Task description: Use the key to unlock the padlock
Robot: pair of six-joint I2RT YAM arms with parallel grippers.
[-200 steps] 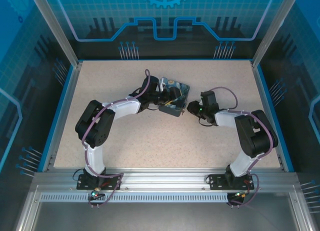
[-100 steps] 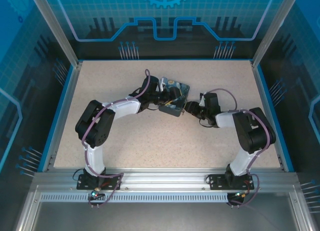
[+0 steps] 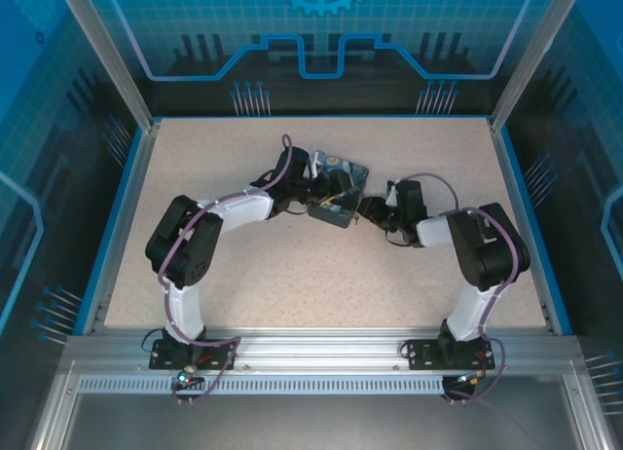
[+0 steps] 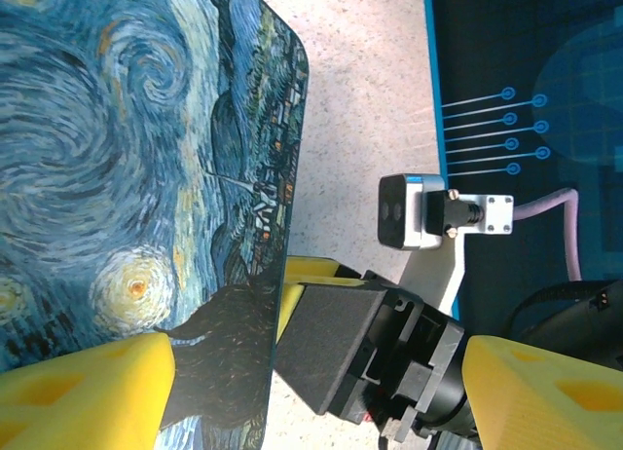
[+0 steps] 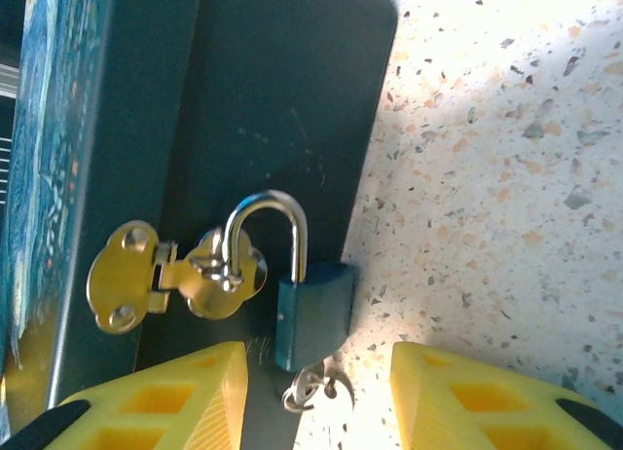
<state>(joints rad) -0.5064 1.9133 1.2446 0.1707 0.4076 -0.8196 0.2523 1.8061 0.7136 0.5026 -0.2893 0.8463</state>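
**Q:** Top view: what lies where?
**A:** The painted box [image 3: 343, 169] sits mid-surface [image 3: 292, 284] with its lid down, so its contents are hidden. The left hand [image 3: 316, 195] is at the box's left side. The right hand [image 3: 368, 212] is at its near right corner, where the padlock hangs.

**Q:** Left wrist view?
**A:** The lid's swirl painting shows at left. The left hand's fingers [image 4: 88, 392] are spread wide. One lies over the lid and the other is well clear of the box, so nothing is clamped. The hand hovers over the box and does not steady it.

**Q:** Right wrist view?
**A:** The padlock [image 5: 313, 314] hangs by its shackle [image 5: 268, 211] from the brass hasp [image 5: 175, 275] on the box's dark side wall. The key [image 5: 313, 387], on a ring, sits at the padlock's lower end. It lies between the right hand's fingers [image 5: 165, 396], which are apart and touch neither key nor padlock. Whether the shackle is latched cannot be told.

**Q:** How will they handle?
**A:** As a judgement, both are small, rigid pieces of smooth metal. The padlock dangles freely and will likely swing when pushed. The key is thin and slippery, so it is best pinched across its flat head and turned in line with the keyway.
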